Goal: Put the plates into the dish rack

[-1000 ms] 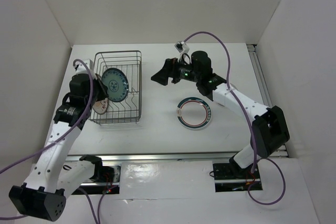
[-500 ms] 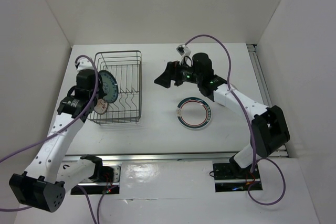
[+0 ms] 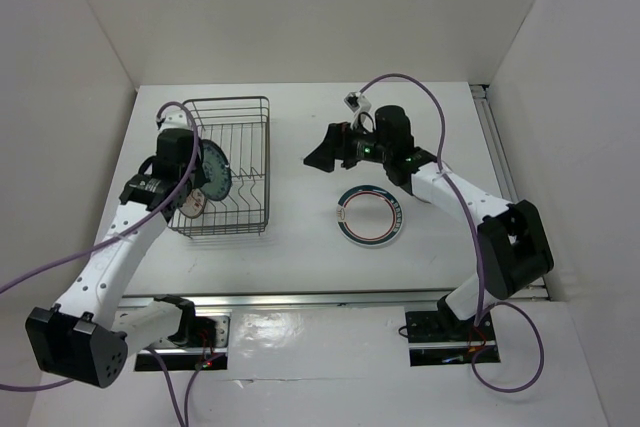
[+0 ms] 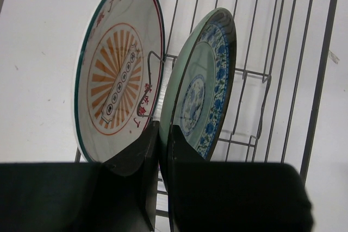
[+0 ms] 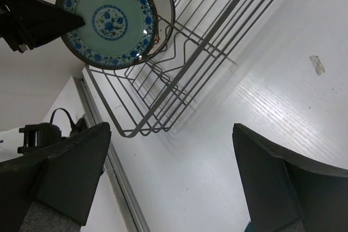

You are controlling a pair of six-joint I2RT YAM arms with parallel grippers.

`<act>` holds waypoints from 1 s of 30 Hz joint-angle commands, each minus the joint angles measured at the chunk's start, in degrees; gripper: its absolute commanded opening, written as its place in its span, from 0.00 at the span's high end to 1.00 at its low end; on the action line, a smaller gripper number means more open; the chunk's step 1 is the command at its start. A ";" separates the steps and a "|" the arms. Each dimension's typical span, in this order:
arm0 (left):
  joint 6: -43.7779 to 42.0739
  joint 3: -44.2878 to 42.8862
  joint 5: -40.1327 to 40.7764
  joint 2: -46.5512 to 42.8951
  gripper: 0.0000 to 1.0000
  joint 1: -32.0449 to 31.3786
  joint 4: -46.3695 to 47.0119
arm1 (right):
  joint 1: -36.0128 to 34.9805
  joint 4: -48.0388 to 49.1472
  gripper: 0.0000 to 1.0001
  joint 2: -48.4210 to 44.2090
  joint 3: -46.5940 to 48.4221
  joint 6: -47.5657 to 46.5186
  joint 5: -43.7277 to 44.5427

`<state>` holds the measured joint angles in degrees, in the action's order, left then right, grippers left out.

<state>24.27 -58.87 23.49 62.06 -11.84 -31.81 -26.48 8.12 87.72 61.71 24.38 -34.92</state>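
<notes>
The top view looks down from above the near edge. The left wrist view sits close against the dish rack (image 4: 322,69) by the left edge; the right wrist view faces that rack from farther right.

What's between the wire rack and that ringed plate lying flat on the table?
Nothing: only bare white table separates the dish rack from the ringed plate, seen in the top view.
</notes>
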 commanded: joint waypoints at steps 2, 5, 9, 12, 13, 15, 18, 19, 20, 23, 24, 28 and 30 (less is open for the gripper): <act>-0.63 -2.30 -1.86 -0.19 1.00 -0.12 3.51 | 1.16 4.18 0.00 -2.38 -0.89 -0.56 -2.26; -0.63 -2.30 -1.86 1.04 1.00 -0.12 3.51 | 1.17 4.18 0.00 -2.38 -0.89 -0.56 -2.78; -0.63 -2.30 -3.18 2.18 1.00 -0.12 3.51 | 1.69 4.18 0.00 -3.60 -1.42 -0.56 -2.79; -0.63 -2.30 -2.49 2.80 1.00 -0.12 3.51 | 2.22 4.89 0.00 -4.66 -2.73 -0.56 -3.40; -0.63 -2.30 -2.48 2.80 1.00 -0.12 3.51 | 2.22 5.58 0.00 -4.67 -3.43 -0.04 -3.40; -0.63 -2.30 -2.48 2.80 1.00 -0.12 3.51 | 2.75 5.59 0.00 -4.67 -3.44 -0.04 -3.40; -0.63 -2.30 -3.09 3.42 1.00 -0.12 3.51 | 2.75 5.59 0.00 -4.67 -3.44 -0.04 -3.93; -0.11 -2.30 -3.62 3.42 1.00 -0.12 3.51 | 3.27 5.59 0.00 -4.67 -3.96 -0.04 -3.93; -0.10 -2.30 -3.62 4.11 1.00 -0.12 3.51 | 3.28 5.59 0.00 -4.67 -3.97 -0.04 -3.93; -0.10 -2.30 -4.85 5.34 1.00 -0.12 3.51 | 3.28 5.59 0.00 -4.67 -4.50 -0.04 -3.93; -0.10 -2.30 -4.85 5.35 0.98 -0.12 3.51 | 3.28 5.59 0.00 -4.67 -4.50 -0.56 -3.93; -0.10 -2.30 -5.38 5.88 0.87 -0.12 4.65 | 3.80 5.06 0.00 -4.67 -6.33 -0.56 -3.05; -0.10 -1.77 -5.99 5.88 0.79 -0.12 4.65 | 3.80 5.06 0.00 -5.28 -7.13 -1.09 -2.52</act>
<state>24.14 -58.92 18.59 68.25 -11.88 -30.52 -23.35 10.63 85.25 55.79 24.38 -38.06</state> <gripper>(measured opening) 0.203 0.999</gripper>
